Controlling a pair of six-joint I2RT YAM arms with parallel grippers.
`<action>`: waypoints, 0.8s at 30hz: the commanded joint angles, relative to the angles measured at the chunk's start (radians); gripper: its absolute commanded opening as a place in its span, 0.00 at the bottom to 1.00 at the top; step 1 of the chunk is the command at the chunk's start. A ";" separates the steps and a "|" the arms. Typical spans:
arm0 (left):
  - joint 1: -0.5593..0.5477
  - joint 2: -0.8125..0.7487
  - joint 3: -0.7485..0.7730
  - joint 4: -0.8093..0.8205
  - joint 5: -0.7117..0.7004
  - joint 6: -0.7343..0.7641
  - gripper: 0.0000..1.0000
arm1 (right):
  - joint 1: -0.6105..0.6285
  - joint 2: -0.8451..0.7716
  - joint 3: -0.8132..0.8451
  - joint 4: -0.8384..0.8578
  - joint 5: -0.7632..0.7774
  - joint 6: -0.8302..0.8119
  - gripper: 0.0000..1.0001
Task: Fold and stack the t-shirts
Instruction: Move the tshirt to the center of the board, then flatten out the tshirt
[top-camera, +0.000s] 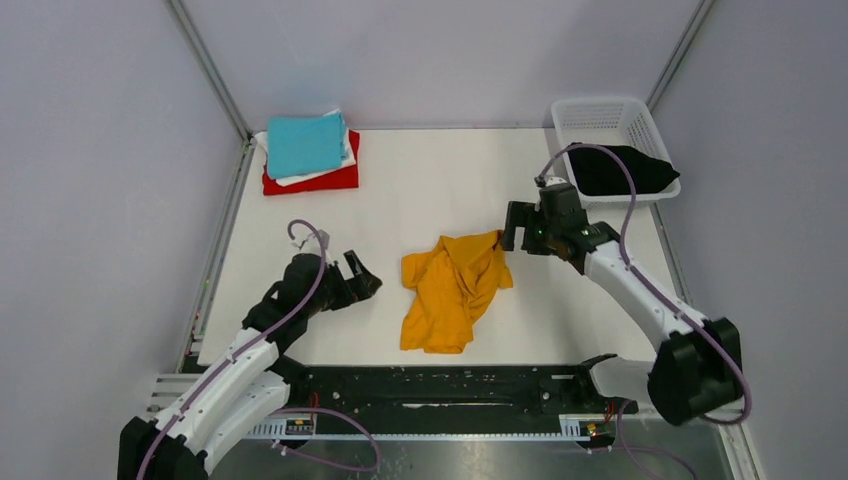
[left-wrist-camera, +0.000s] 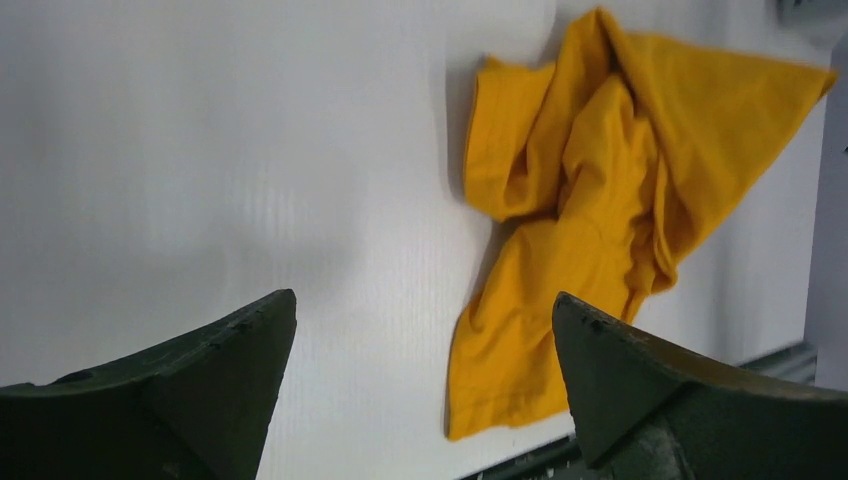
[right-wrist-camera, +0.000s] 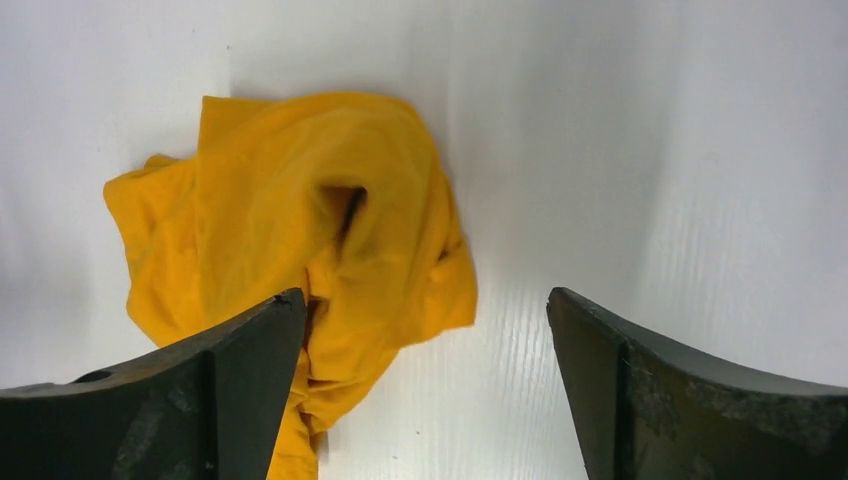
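Currently orange-yellow t-shirt (top-camera: 455, 290) lay crumpled at middle of table (top-camera: 430, 190), ungripped. Left gripper (top-camera: 365, 275) hovered over table left of middle, jaws wide, empty. Right gripper (top-camera: 510, 228) hung right of middle, spread, empty, possibly brushing cloth, hard to tell. Folded stack (top-camera: 305, 143) sat at table's far-left corner. Black t-shirt (top-camera: 625, 170) was in basket (top-camera: 600, 115) at far-right corner. Step judged: flattening. Next move needs two edges pinched and pulled apart.

The orange-yellow t-shirt (top-camera: 452, 290) lies crumpled mid-table, the left gripper (top-camera: 365, 280) near its left side and the right gripper (top-camera: 515, 228) at its far-right corner, perhaps touching it. Far left, a teal t-shirt (top-camera: 305, 143) is stacked above a red t-shirt (top-camera: 330, 180).
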 joint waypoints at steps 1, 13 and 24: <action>-0.071 0.034 -0.037 0.107 0.152 -0.003 0.99 | 0.011 -0.223 -0.143 0.021 0.137 0.110 0.99; -0.133 0.046 -0.052 -0.072 -0.206 -0.142 0.99 | 0.626 -0.150 -0.146 0.104 0.099 0.085 0.97; -0.126 -0.060 -0.040 -0.236 -0.467 -0.257 0.99 | 0.873 0.497 0.348 -0.117 0.247 0.080 0.87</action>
